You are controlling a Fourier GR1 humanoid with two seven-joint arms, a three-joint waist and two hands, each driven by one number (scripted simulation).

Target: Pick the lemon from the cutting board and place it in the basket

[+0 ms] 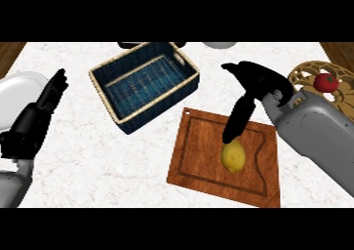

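A yellow lemon (233,156) lies on a wooden cutting board (201,166) on the pale marbled desk (100,161), with the long black fingers (237,122) of the robot's right hand (260,83) reaching down to touch its upper end. A dark blue woven basket (145,84) with a light rim sits just beyond the board's upper left corner, while the left hand (37,117) rests with straight fingers at the left edge, beside a white plate (12,95). At the far right, a red tomato (324,82) sits in a tan openwork dish (345,93).
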